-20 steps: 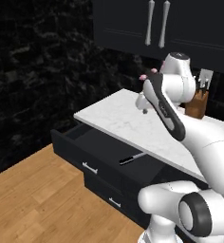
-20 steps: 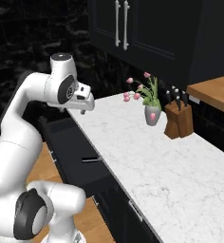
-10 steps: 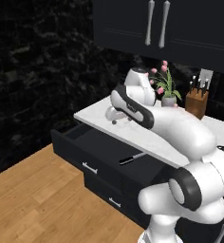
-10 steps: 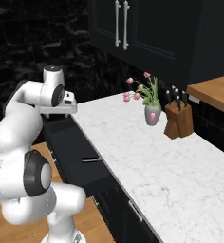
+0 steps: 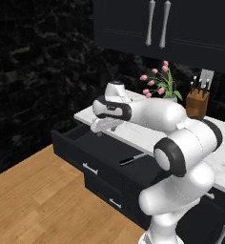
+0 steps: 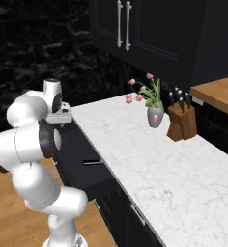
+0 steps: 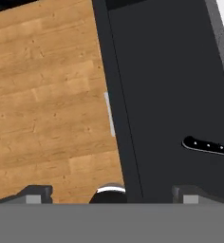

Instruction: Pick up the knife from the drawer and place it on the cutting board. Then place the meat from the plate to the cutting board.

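The black drawer (image 5: 81,153) stands pulled out below the counter edge, its silver bar handle (image 7: 110,114) on the front. The knife (image 5: 133,158) lies on the drawer floor near the counter, black handle (image 7: 203,144) outward and silver blade partly under the counter. It is also seen from the right base (image 6: 92,162). My gripper (image 5: 102,126) hangs above the drawer's left part, well away from the knife. Its fingertips (image 7: 35,193) are far apart with nothing between them, so the gripper (image 7: 111,194) is open. The cutting board and the meat are out of view.
A white marble counter (image 6: 135,140) runs above the drawer. On it stand a vase of pink flowers (image 6: 155,116) and a brown knife block (image 6: 182,121). Wooden floor (image 7: 47,95) lies in front of the drawer. A second drawer front (image 5: 107,200) sits below.
The arm has swung left and down from over the counter, bringing the gripper above the open drawer. The knife has not moved.
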You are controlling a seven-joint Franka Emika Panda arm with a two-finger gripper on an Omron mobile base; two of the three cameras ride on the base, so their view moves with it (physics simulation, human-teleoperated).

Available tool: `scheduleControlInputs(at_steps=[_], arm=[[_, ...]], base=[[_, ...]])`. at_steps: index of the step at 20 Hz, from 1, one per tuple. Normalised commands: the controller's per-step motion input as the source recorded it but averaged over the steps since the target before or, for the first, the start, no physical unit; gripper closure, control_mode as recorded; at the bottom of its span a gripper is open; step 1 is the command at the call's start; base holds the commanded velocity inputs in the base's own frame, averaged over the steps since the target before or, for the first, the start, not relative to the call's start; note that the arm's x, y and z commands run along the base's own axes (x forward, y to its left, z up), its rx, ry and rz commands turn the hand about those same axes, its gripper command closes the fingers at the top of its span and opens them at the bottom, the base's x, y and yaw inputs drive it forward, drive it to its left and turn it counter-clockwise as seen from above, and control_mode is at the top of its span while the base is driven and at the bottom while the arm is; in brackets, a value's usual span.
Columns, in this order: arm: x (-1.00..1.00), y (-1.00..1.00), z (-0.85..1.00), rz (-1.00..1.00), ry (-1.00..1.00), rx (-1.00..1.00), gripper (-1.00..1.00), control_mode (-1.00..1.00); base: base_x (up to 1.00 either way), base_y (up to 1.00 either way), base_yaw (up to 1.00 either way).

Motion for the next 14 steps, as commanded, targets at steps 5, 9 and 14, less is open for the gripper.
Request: scheduleControlInputs(at_steps=[5,9,14], arm=[[0.03,0.00,-1.00,0.00,0.09,-0.07,-1.00,-1.00],[0.00,0.00,-0.84,0.00,0.00,-0.03,-1.00,-1.00],[0.00,0.02,-0.71,0.00,0.00,-0.01,-1.00,-1.00]], base=[[0.00,0.00,0.00],[0.00,0.00,0.00],[0.00,0.00,0.00]])
